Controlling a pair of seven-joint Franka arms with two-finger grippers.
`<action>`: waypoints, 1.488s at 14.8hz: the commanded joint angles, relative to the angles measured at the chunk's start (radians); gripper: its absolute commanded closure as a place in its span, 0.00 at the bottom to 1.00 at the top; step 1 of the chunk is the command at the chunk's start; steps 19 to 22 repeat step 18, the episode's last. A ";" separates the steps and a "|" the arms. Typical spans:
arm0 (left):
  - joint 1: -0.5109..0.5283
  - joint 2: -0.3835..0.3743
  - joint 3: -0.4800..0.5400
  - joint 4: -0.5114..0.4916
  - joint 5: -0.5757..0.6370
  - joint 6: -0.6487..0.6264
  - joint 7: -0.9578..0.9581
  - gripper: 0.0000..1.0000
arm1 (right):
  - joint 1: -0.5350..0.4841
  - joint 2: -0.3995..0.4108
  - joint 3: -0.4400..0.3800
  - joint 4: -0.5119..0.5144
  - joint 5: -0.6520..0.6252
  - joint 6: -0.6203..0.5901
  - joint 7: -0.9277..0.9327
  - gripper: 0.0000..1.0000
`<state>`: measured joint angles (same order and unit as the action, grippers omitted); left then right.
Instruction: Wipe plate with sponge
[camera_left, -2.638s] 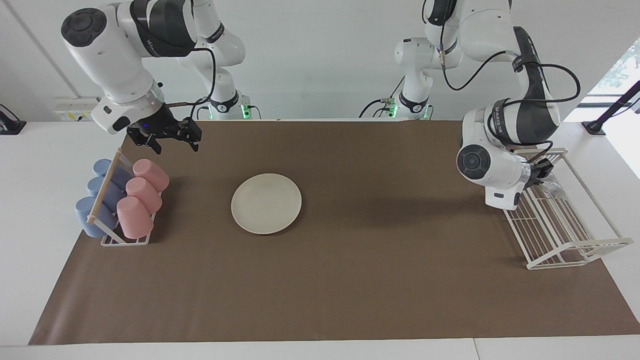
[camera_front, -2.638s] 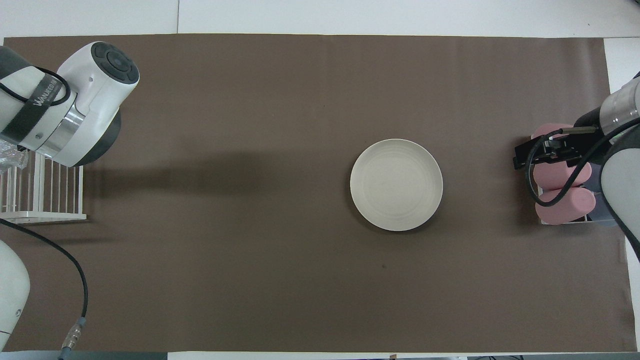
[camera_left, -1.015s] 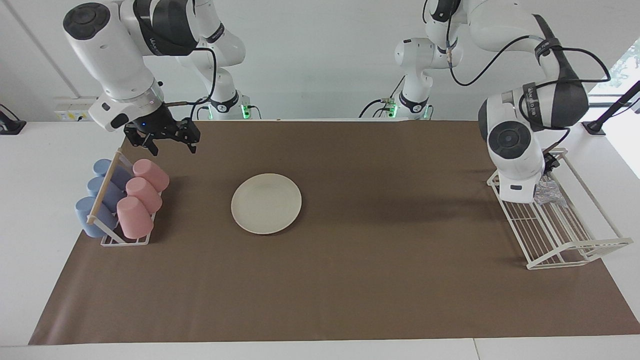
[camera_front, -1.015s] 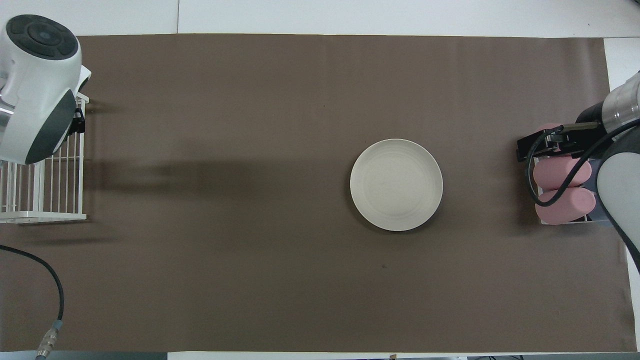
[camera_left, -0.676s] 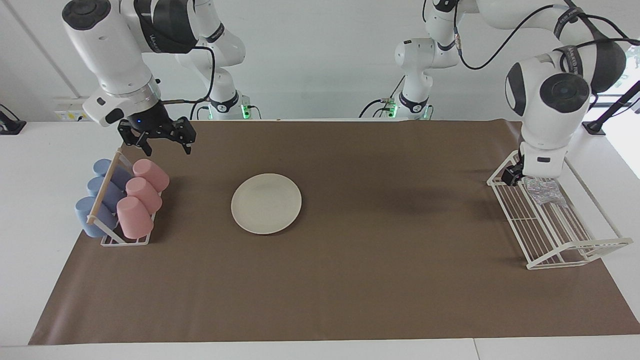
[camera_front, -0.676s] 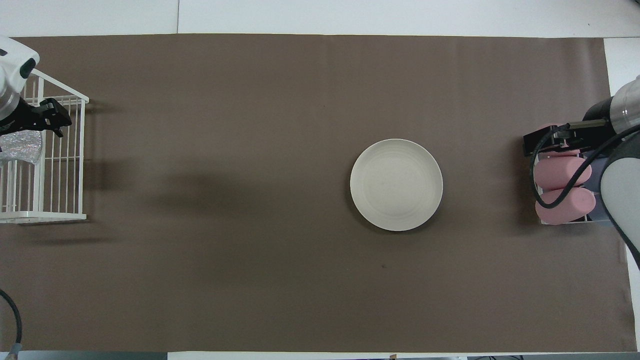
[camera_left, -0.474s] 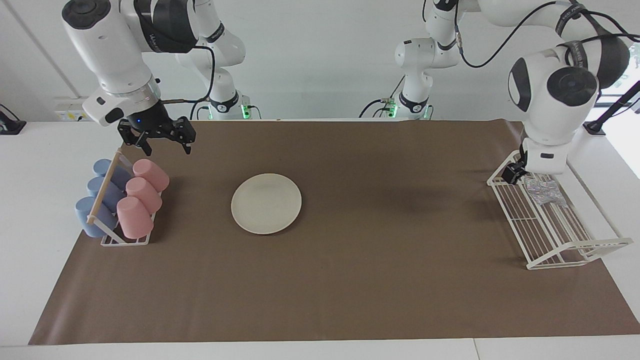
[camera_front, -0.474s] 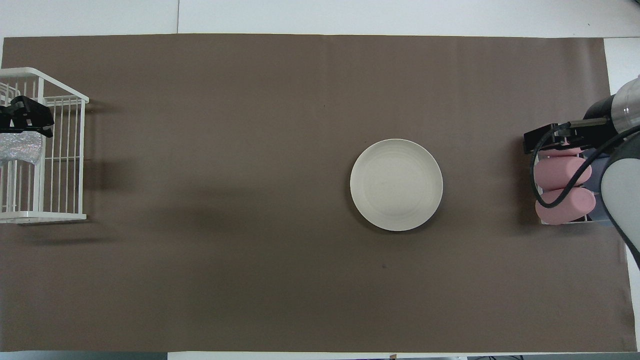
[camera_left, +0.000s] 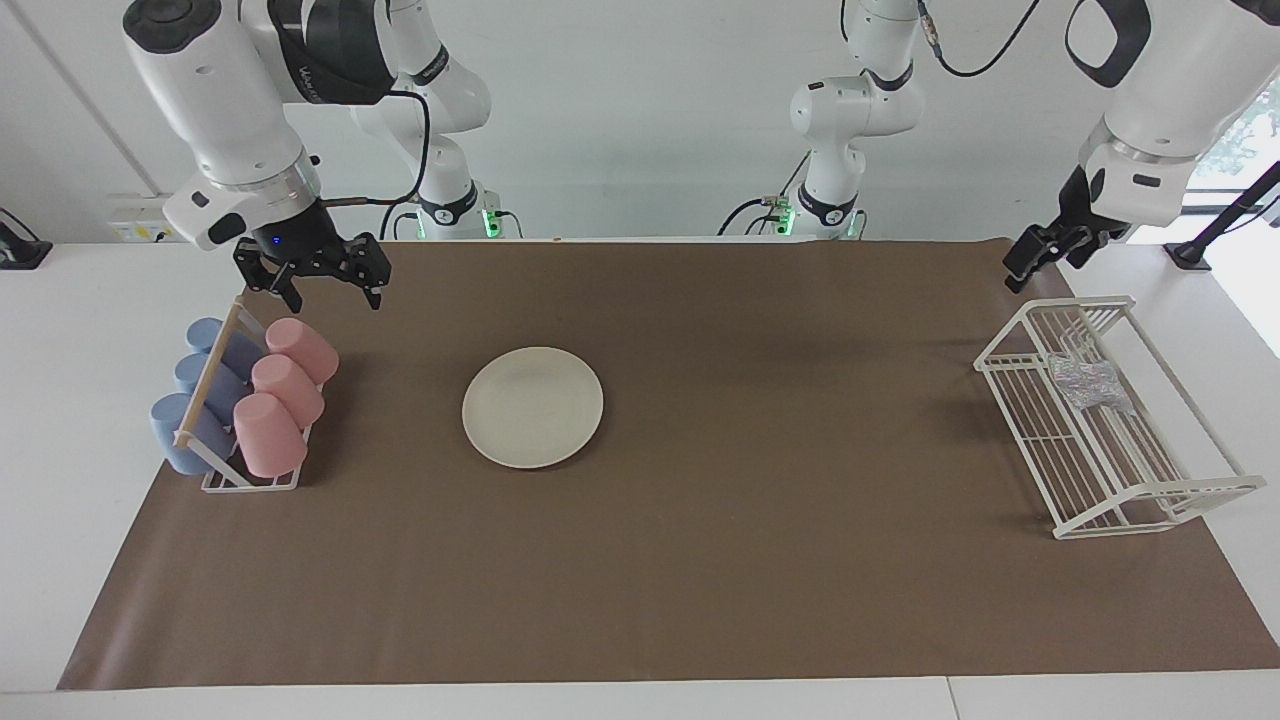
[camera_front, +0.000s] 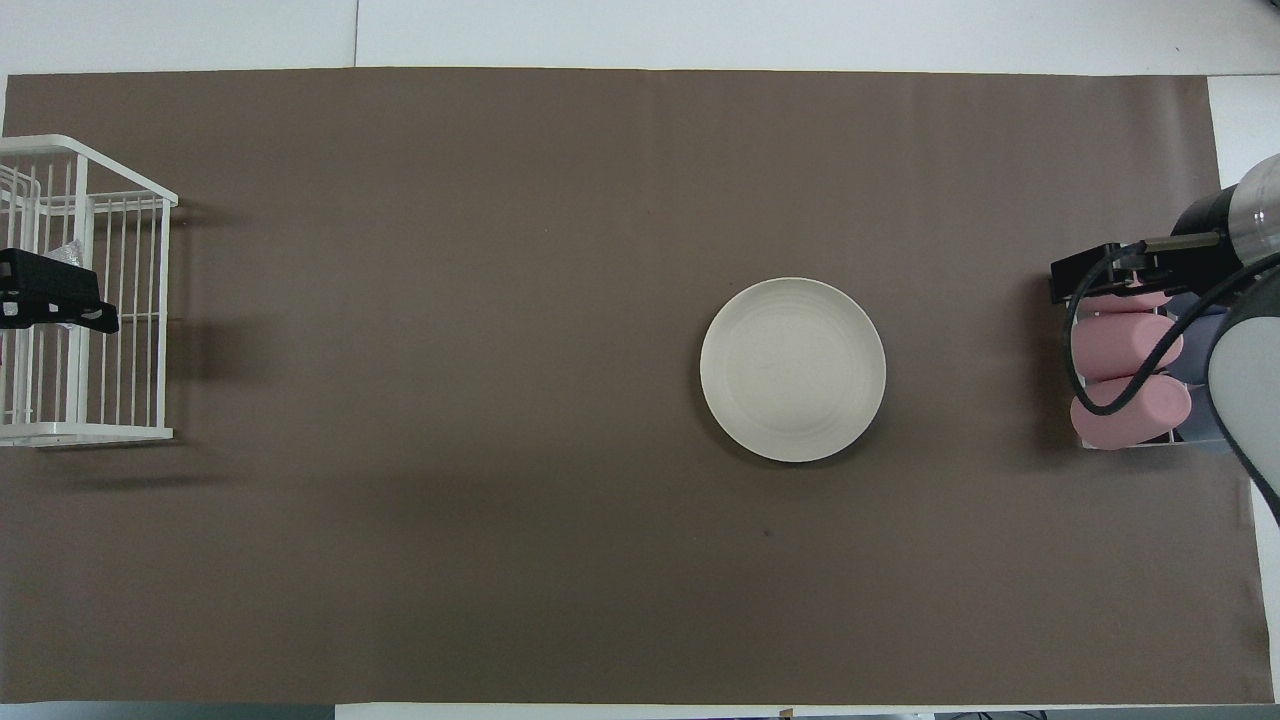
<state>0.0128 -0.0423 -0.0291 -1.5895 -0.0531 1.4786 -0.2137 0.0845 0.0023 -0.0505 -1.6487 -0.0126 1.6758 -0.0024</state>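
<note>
On the brown mat (camera_left: 700, 560) that covers the bench (camera_left: 60, 420), the plate (camera_left: 533, 407) lies flat and bare, somewhat toward the right arm's end and well apart from everything else. Its cream-white face shows faint concentric rings in the overhead view.

At the left arm's end stands a white wire rack (camera_left: 1180, 495), and the sponge (camera_left: 1087, 383) lies inside it, in the part of the rack nearer to the robots. It rests on the rack's wire floor, a small silvery crumpled pad. The left gripper (camera_left: 1037, 255) hangs in the air above the mat, beside the middle of the rack, clear of both rack and sponge. Its fingers stand spread and hold nothing. In the overhead view it appears over the rack and hides most of the sponge.

At the right arm's end sits a cup holder (camera_left: 215, 385) with a wooden bar, carrying three pink cups (camera_left: 282, 395) and three blue cups (camera_left: 195, 400) lying on their sides in two rows. The right gripper (camera_left: 325, 285) hovers above the mat beside the holder's half away from the robots, over the farthest pink cup in the overhead view, touching nothing. Its fingers are apart and empty.
</note>
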 joint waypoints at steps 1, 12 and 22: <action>-0.004 -0.034 0.009 -0.093 -0.024 0.067 0.030 0.00 | -0.008 -0.018 0.009 0.004 -0.021 0.007 0.016 0.00; -0.028 0.010 -0.002 -0.067 0.067 0.089 0.115 0.00 | -0.022 -0.022 -0.008 0.004 -0.003 -0.001 0.015 0.00; -0.020 0.007 -0.003 -0.067 0.064 0.095 0.115 0.00 | -0.020 -0.022 -0.008 0.004 -0.003 -0.001 0.015 0.00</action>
